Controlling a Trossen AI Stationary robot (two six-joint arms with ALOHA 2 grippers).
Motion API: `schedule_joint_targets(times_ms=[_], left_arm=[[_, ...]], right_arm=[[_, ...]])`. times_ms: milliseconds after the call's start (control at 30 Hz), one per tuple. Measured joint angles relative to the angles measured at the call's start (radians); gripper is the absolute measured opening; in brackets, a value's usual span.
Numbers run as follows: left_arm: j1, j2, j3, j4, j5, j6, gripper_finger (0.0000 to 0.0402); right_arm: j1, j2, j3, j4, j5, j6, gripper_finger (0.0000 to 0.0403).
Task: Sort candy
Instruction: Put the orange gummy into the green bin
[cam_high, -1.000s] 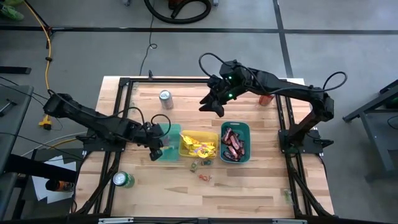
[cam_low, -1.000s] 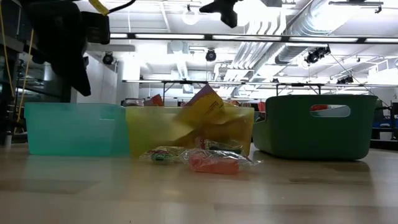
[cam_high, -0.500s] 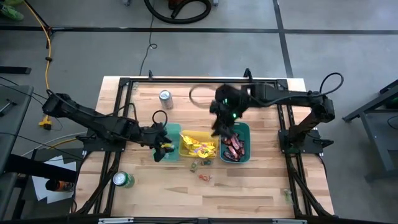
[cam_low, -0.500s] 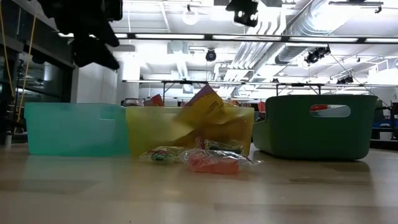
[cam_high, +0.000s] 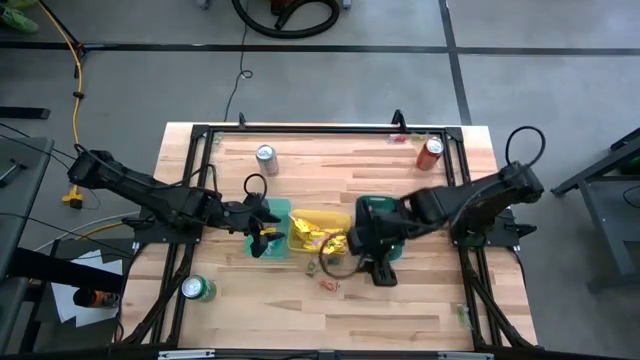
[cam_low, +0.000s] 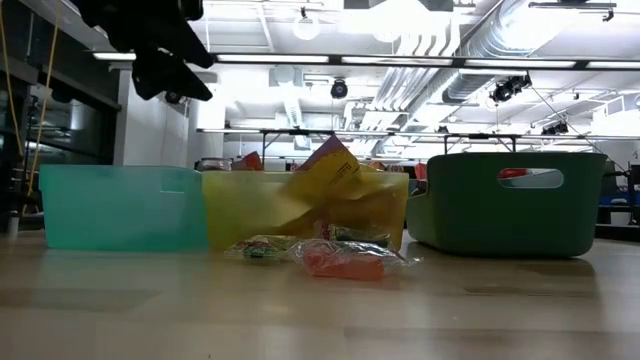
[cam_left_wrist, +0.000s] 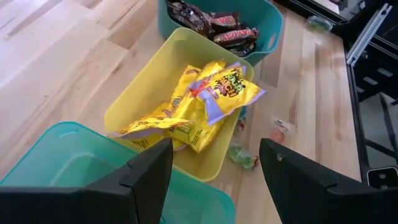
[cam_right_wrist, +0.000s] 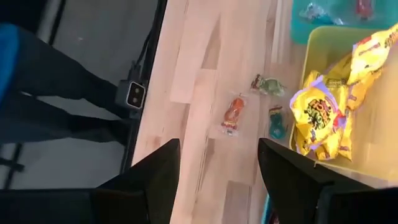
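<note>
- Near the middle of the tabletop, three bins stand in a row parallel to its front edge: a teal bin (cam_high: 268, 238) on the left, a yellow bin (cam_high: 318, 232) in the centre, and a green bin (cam_high: 380, 215) on the right.
- The yellow bin holds yellow packets (cam_left_wrist: 208, 99); the green bin holds dark bars (cam_left_wrist: 214, 25).
- Three loose candies (cam_right_wrist: 261, 106) lie unsorted on the tabletop, just in front of the yellow bin toward the front edge: a red piece (cam_right_wrist: 232, 114) and two greenish pieces.
- The left hand (cam_high: 262, 226) hangs over the teal bin, fingers apart, empty.
- The right hand (cam_high: 352, 248) hovers above the loose candies, at the front of the gap between the yellow and green bins. Its fingers (cam_right_wrist: 152, 180) are spread and carry nothing.
- Step in hand, as judged: the right hand picks up one loose candy.
- Select the red piece first; it lies apart from the other two, which makes a single-item pick likely.
- Centre the spread fingers over the wrapper before descending.
- Descend vertically until the fingertips reach the tabletop; the wrappers are flat and thin.
- Keep clear of the yellow bin wall during descent; contact may shift the bin.
- Close gently; crinkled wrappers may slip.
</note>
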Motion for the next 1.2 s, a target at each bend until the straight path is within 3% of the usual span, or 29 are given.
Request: schedule_joint_targets(times_ms=[167,333,500,833,1200], left_arm=[[0.0,0.0,0.0,-0.005,0.0,0.011,0.0227],[0.0,0.0,0.0,-0.008,0.003,0.083,0.0227],[0.0,0.0,0.0,-0.033,0.082,0.151,0.0227],[0.0,0.0,0.0,-0.121,0.027,0.2,0.0227],[0.0,0.0,0.0,-0.112,-0.052,0.194,0.0227]], right_arm=[[0.073,0.057,0.0,0.075,0.053,0.101,0.0211],[0.144,0.154,0.0,0.157,0.103,0.301,0.0211],[0.182,0.305,0.058,0.191,0.156,0.454,0.0211],[0.151,0.591,0.202,0.098,0.203,0.571,0.0211],[0.117,0.637,0.178,0.037,0.265,0.591,0.0211]])
